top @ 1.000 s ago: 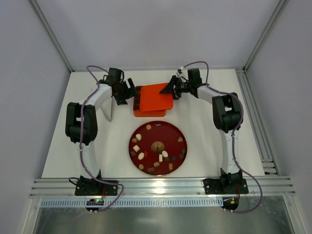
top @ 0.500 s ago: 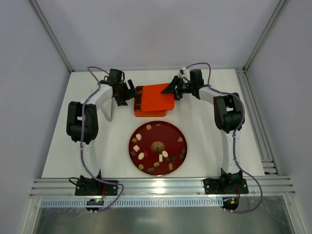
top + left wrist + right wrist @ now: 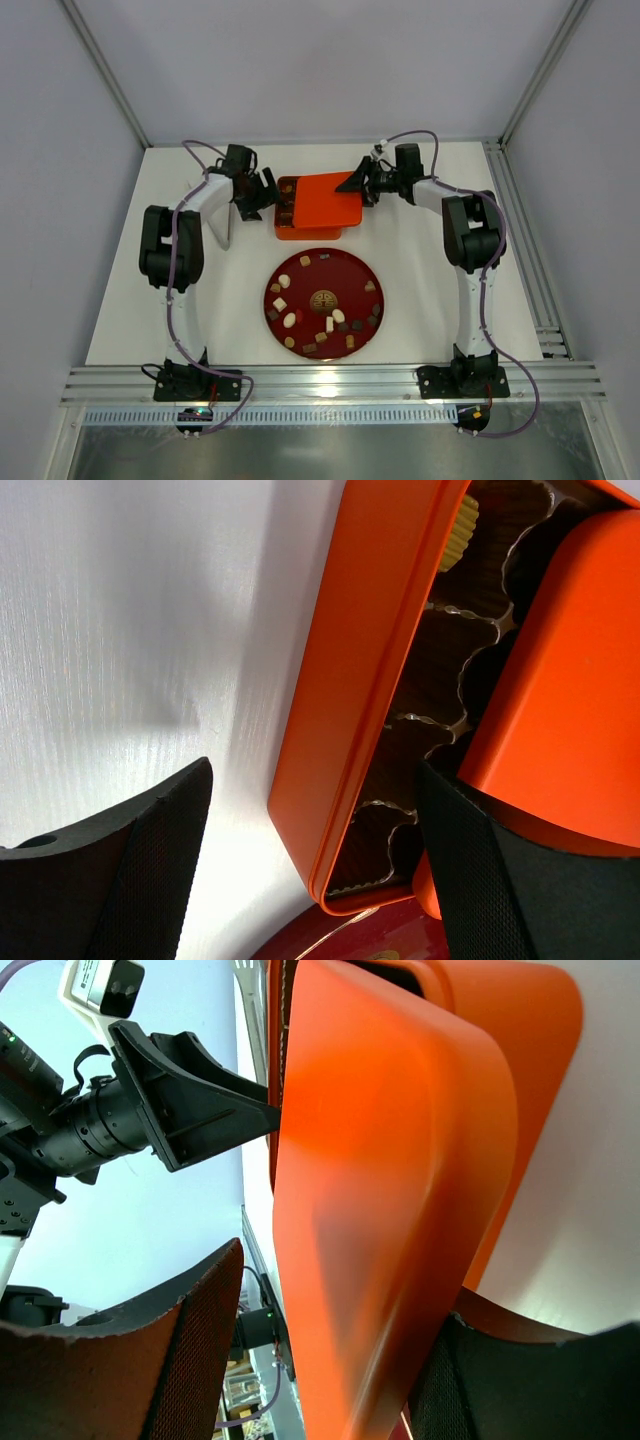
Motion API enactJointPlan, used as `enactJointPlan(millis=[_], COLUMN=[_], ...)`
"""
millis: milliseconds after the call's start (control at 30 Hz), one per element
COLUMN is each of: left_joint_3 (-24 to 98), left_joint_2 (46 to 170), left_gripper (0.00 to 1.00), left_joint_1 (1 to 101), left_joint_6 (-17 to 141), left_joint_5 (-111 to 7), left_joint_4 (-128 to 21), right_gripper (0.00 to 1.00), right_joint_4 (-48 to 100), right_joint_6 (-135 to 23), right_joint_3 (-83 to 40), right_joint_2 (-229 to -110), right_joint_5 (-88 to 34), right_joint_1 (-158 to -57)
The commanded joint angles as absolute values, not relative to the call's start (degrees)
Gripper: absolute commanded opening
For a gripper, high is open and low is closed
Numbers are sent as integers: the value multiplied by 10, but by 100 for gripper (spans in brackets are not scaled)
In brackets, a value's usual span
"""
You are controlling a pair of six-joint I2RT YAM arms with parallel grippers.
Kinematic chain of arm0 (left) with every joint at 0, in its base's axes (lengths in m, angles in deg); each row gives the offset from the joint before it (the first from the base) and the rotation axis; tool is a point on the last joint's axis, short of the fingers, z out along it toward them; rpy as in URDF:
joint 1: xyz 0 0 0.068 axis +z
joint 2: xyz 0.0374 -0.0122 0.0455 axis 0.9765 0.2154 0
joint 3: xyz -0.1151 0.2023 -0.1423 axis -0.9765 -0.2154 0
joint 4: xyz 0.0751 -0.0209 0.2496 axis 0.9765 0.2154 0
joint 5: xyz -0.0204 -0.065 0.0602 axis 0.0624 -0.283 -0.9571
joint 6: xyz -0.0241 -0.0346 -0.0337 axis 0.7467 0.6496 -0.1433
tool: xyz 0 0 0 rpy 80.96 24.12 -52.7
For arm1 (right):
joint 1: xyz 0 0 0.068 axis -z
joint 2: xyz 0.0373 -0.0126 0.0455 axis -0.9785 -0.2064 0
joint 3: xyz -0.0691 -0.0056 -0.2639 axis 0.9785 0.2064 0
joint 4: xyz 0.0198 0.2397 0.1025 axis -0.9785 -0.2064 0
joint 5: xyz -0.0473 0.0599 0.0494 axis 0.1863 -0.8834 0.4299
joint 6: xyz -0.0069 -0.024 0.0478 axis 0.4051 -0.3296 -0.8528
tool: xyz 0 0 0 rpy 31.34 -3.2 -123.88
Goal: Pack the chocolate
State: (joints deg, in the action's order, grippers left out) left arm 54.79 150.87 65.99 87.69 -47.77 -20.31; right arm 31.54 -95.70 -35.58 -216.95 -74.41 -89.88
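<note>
Several chocolates [image 3: 290,320], dark brown, tan and cream, lie scattered on a round dark red plate [image 3: 345,275]. Behind it stands an orange box [image 3: 310,233] with a brown scalloped tray inside [image 3: 440,670]; one tan piece [image 3: 462,530] shows in it. An orange lid [image 3: 328,198] lies askew over the box. My left gripper [image 3: 265,193] is open and straddles the box's left wall [image 3: 340,680]. My right gripper [image 3: 360,183] is open around the lid's right edge [image 3: 390,1210]; the lid rests against one finger [image 3: 500,1390].
A pair of thin metal tongs lies left of the box, beside my left arm. The plate's rim shows under the box corner in the left wrist view [image 3: 340,940]. White table runs to metal rails at the near edge [image 3: 330,382] and right side.
My right gripper has drawn slightly right and the lid has shifted right with it, baring more of the tray on the left. My left gripper has edged closer to the box wall.
</note>
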Motion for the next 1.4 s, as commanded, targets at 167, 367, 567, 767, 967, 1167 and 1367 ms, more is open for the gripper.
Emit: enactJointPlan(millis=[167,367,567,767,967,1167,1367], left_joint_3=[555,560,564,559,553,537,530], left_joint_2=[1503,1502,1503,1495,1492,1485,1491], left_gripper=[80,80,80,83,87,91,93], left_joint_1=[659,660,660,660,668,677,685], left_joint_6=[870,871,870,870,883,915,933], left_joint_5=[-482,-478,-468,-450,-420,-366,-331], left_joint_4=[-206,-206,-208,-227,-252,-308,-339], right_gripper=[61,61,62,66,66,66,67], right_joint_4=[272,227,209,195,183,173,171], right_joint_6=[-901,-881,-876,-873,-871,-870,-866], right_joint_3=[-375,-387,-403,-424,-443,-454,-456], right_joint_2=[-2135,-2142,-2153,-2162,-2179,-2193,-2198], right_joint_5=[-728,-716,-702,-695,-690,-682,-665], right_joint_1=[-893,-893,-893,-895,-900,-905,-910])
